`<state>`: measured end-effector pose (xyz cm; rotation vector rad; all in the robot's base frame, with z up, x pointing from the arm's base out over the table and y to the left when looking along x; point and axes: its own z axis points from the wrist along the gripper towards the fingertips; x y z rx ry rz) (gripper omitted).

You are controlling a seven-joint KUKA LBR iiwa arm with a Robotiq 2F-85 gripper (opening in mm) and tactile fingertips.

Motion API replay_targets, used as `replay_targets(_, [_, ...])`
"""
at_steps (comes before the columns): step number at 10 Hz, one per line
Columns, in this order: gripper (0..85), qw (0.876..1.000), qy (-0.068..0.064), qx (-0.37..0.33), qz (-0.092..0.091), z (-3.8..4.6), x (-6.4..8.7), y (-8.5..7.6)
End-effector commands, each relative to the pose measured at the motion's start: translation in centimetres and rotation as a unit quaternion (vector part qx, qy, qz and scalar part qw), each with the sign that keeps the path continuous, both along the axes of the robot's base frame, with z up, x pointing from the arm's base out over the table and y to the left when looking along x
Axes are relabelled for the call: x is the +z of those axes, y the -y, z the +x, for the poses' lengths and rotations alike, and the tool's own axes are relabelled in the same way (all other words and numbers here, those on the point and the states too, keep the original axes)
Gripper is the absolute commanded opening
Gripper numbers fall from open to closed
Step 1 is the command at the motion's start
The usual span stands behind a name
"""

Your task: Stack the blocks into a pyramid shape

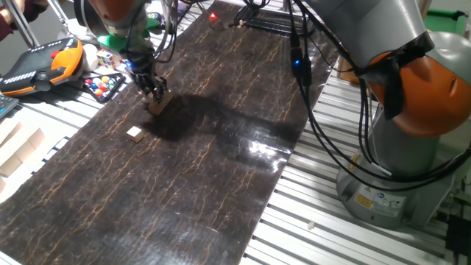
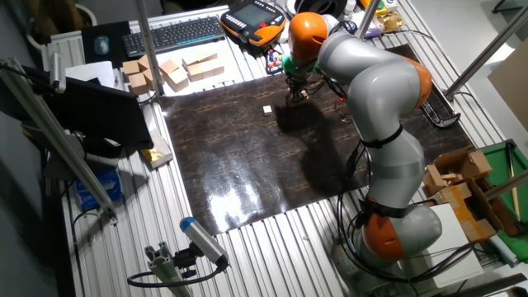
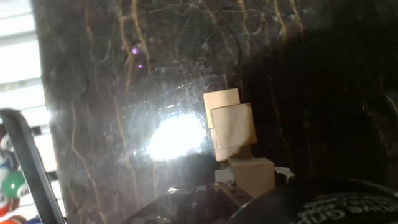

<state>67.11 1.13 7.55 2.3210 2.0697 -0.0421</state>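
Observation:
A small stack of tan blocks (image 1: 160, 103) stands on the dark mat, at its far left in one fixed view. My gripper (image 1: 152, 90) hangs right over that stack, fingertips down at its top. The hand view shows three of these cubes close together: a far one (image 3: 222, 99), a middle one (image 3: 233, 126), and a near one (image 3: 252, 176) right against the dark gripper body. The fingers clasp the top cube. One more block (image 1: 135, 133) (image 2: 267, 109) lies alone on the mat, a short way from the stack.
Larger pale wooden blocks (image 1: 16, 151) (image 2: 173, 70) lie off the mat's edge. An orange teach pendant (image 1: 40, 65) and a tray of coloured balls (image 1: 103, 85) sit beside the stack's corner. Cables (image 1: 324, 125) hang over the mat by the robot base (image 1: 397, 184).

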Motion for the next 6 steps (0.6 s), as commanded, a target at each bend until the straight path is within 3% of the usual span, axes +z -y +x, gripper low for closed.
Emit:
replay_targets(1, [0.7, 0.999, -0.002, 0.034, -0.001, 0.0, 0.01, -0.02])
replay_targets(6, [0.7, 0.999, 0.005, 0.042, -0.003, 0.13, -0.23, 0.1])
